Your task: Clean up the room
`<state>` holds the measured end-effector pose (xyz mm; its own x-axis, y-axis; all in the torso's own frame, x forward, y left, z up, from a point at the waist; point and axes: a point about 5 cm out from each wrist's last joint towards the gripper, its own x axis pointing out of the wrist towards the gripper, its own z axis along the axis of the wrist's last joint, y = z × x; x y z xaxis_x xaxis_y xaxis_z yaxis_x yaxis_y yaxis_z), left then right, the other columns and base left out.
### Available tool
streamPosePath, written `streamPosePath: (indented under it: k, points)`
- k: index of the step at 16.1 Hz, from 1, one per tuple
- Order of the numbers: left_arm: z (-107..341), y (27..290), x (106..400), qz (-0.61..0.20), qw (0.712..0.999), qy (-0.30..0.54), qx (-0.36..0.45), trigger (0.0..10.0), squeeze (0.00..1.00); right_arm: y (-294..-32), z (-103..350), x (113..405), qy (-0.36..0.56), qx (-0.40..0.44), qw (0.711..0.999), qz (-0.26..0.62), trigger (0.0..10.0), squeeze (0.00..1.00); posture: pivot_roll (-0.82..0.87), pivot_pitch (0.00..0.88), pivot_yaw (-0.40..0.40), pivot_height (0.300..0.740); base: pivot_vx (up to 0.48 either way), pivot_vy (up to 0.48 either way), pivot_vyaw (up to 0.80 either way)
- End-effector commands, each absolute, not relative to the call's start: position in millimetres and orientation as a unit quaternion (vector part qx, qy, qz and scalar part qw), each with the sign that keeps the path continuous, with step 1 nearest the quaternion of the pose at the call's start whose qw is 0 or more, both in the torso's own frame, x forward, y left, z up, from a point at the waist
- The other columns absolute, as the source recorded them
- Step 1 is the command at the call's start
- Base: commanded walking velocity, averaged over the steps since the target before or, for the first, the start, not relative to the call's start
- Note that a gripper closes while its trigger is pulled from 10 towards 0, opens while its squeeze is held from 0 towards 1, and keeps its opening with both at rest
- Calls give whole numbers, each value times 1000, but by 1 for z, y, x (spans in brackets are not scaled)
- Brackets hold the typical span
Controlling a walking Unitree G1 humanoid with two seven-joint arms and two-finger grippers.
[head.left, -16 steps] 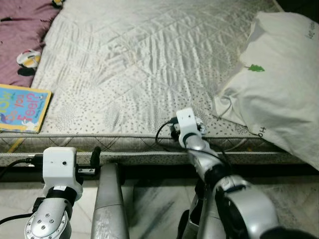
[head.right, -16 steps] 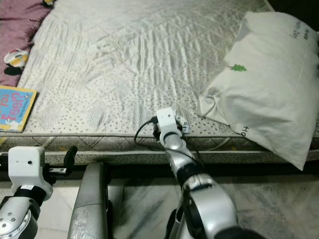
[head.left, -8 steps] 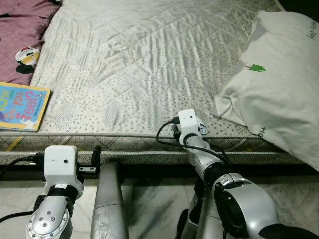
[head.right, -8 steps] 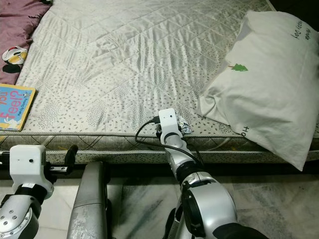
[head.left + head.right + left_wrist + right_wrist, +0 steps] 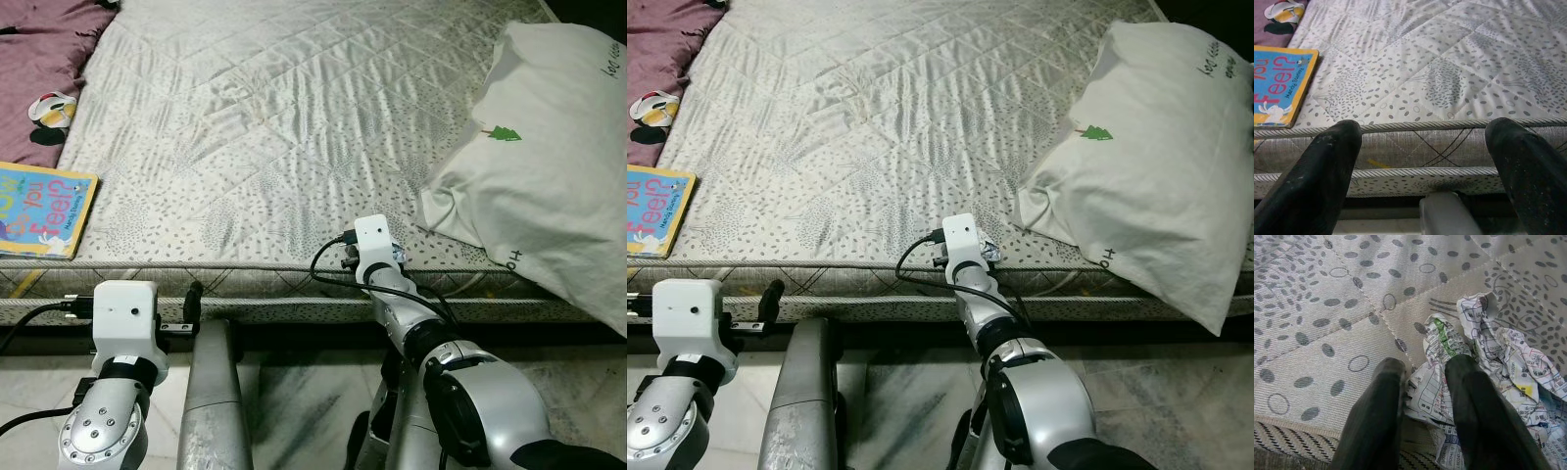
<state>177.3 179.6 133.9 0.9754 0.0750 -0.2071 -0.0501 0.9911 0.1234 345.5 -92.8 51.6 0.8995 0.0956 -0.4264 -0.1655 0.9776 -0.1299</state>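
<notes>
The right claw (image 5: 1422, 382) is at the near edge of the bed (image 5: 284, 127), its fingers narrow and pinching a crumpled paper (image 5: 1484, 352) that lies on the mattress. The white pillow (image 5: 549, 157) lies at 2 o'clock from it. The left claw (image 5: 1420, 161) waits wide before the bed side, a picture book (image 5: 39, 211) at 10 o'clock from it

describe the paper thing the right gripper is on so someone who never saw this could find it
Start at the grey quilted mattress and go to its near edge, just left of the big white pillow. There, at the right gripper, lies a crumpled wad of printed white paper with one fold between the black fingers. It is the only wrinkled scrap; the blue and yellow picture book lies flat.
</notes>
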Motion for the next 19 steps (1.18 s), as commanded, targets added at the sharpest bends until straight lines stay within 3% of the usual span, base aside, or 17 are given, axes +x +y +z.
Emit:
streamPosePath:
  k: [1,9,13,19]
  points:
    - [131,180,178,37,991,111,62,10000,0,-93,42,339,240,-72,966,71,0,0,259,162,-77,543,0,0,0]
    - [130,175,196,38,994,92,55,10000,0,-86,57,348,204,-57,972,102,0,0,238,92,-99,543,0,0,0]
    - [129,176,220,43,996,64,50,10000,0,-80,87,365,140,-28,982,123,0,0,207,0,-114,543,0,0,0]
    - [127,168,243,31,998,37,41,10000,0,-79,108,366,56,13,984,168,0,0,161,0,-96,543,0,0,0]
